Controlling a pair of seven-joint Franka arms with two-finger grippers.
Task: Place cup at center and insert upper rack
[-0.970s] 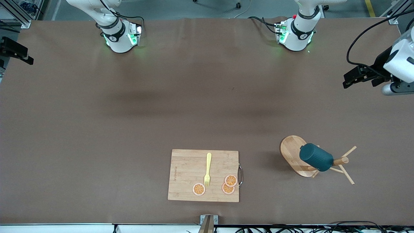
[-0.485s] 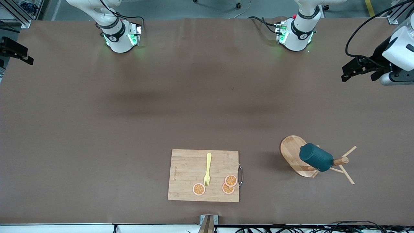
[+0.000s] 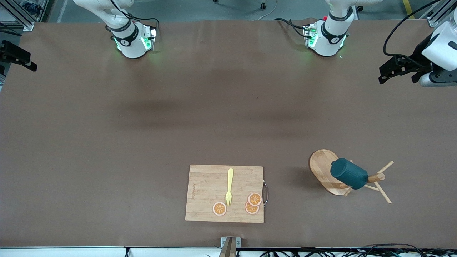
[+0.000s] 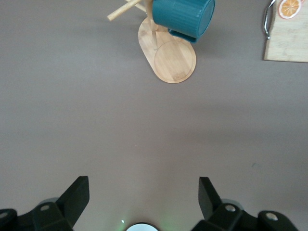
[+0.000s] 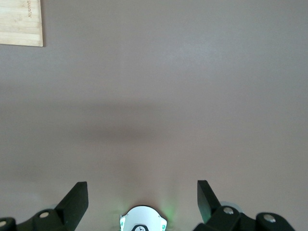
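A: So, where is the cup (image 3: 348, 173)?

B: It hangs on the rack (image 3: 326, 172), tilted, mouth turned away from the front camera. The rack stands on the table (image 3: 107, 142) toward the left arm's end, beside the board (image 3: 207, 192). In the left wrist view the cup's upper part is cut off by the frame edge, and so are the pegs.

A: And the left gripper (image 4: 144, 195)?

B: It is up in the air over the table's edge at the left arm's end, jaws wide apart, nothing between them. The rack and cup lie well ahead of its fingertips. In the front view the arm above it runs out of frame.

A: The right gripper (image 5: 143, 194)?

B: Its jaws are spread too, over bare table, with only a corner of the board showing well ahead of them. In the front view just a dark piece of it (image 3: 16, 55) shows at the frame edge; the rest is cut off.

A: What lies on the board?

B: A yellow fork (image 3: 229, 186) and three orange slices (image 3: 219, 208); two overlap, so one is partly hidden.
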